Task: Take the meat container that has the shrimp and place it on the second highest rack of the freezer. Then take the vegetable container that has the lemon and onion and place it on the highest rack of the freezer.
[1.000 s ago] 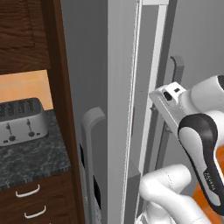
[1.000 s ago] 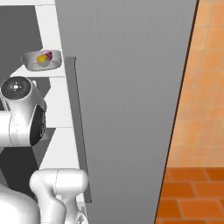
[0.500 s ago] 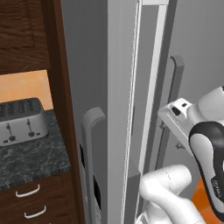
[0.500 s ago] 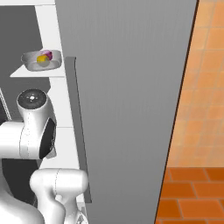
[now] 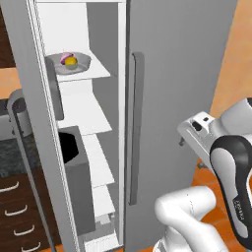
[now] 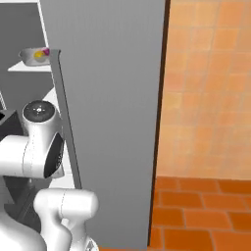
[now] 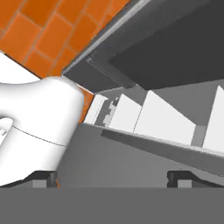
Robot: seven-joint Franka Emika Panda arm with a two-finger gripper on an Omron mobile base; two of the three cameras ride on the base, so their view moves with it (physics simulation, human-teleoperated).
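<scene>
Since the vegetable container [image 5: 69, 64], with lemon [image 5: 71, 61] and onion [image 5: 65, 57] inside, already sits at the front edge of the highest rack [image 5: 91, 73] in the freezer [image 5: 177, 74], keep your fingers [image 7: 180, 176] spread and empty; back the arm clear of the shelves.

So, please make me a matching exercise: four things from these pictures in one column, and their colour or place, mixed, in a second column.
Things:
1. lemon
2. vegetable container
3. freezer door handle
4. floor

Descriptions:
a. orange tiles
b. long, vertical, grey
c. small, yellow, inside the vegetable container
d. resting on the highest rack

Pairs: 1-c, 2-d, 3-b, 4-a
</scene>
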